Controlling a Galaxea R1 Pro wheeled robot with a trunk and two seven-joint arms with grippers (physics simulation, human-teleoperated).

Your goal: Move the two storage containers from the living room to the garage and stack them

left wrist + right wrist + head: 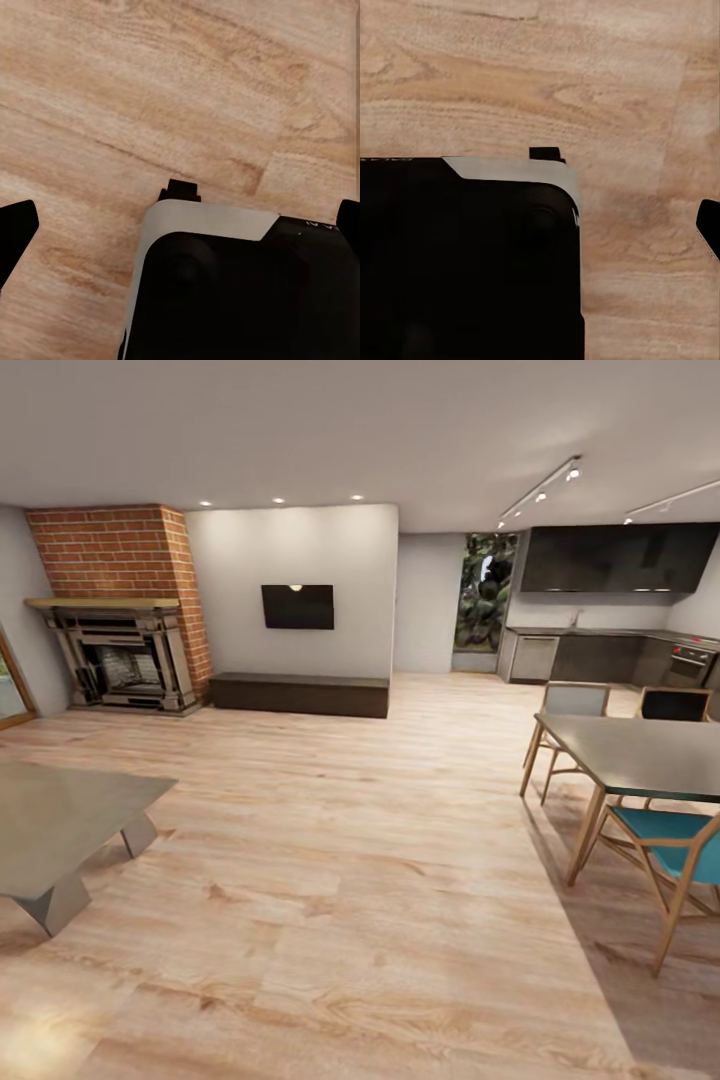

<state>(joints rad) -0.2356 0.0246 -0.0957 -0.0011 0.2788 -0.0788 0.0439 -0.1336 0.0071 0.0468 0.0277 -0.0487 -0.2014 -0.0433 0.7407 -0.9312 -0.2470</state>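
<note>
Two wrist views look straight down at light wood planks, and the head view looks across the living room [330, 840], a wide space with the same plank flooring and pale walls. At its far left stands a brick fireplace [120, 620] with a dark hearth surround; just beside it a wall TV [298, 606] hangs above a long, low dark cabinet [298, 694] whose long axis runs along the wall. Near the left edge a grey low worktop [60, 820] sits on angled legs. At the right, a dark dining worktop [640, 752] stands with wooden chairs around it, one with a teal seat [680, 838]. Beyond it, against the far wall, is a dark kitchen run [610, 655] with upper cupboards, and a window with foliage [487, 592] shows between the kitchen and the pale wall. In the left wrist view, the left claw [180, 225] shows as dark finger tips at the two side edges, well apart, so it seems released, with the robot's black and white base [240, 292] between them below. In the right wrist view, the right claw [709, 229] shows as one dark tip at the edge, so I cannot tell whether it is clenched or released.
</note>
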